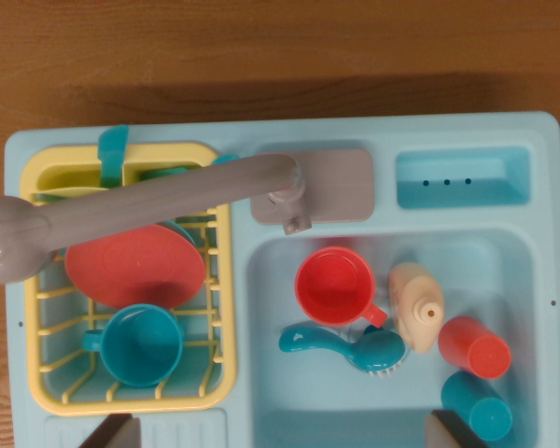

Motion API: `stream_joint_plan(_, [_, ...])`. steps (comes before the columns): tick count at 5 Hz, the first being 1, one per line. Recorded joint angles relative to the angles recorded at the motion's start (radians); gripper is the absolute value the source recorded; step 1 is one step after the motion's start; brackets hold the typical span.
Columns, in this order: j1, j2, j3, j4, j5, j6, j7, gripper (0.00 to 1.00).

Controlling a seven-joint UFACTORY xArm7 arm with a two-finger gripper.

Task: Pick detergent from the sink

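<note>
Nothing is picked up yet: the detergent bottle (pixel 416 305) lies in the sink (pixel 271 280), between the red mug (pixel 335 286) and red cup (pixel 474 347). The gripper (pixel 285 431) hovers above, fingers spread wide and empty. A blue brush (pixel 347 345) touches the bottle, crowding the grasp.

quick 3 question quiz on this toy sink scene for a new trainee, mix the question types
1. True or false: the detergent bottle lies in the sink basin.
2. What touches the red mug's handle side? A) teal brush B) yellow rack C) soap tray
3. Fill in: the red plate sits in the ____ rack.

Key: 1 true. 2 A. 3 yellow.
</note>
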Motion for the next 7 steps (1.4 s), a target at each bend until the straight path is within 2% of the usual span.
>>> stream_joint_plan(5, [-0.0008, 0.002, -0.001, -0.003, 0.0004, -0.004, -0.002, 0.00])
stream_joint_plan(6, [-0.0038, 0.008, -0.003, -0.012, 0.0020, -0.017, -0.009, 0.00])
stream_joint_plan(7, [-0.0038, 0.008, -0.003, -0.012, 0.0020, -0.017, -0.009, 0.00])
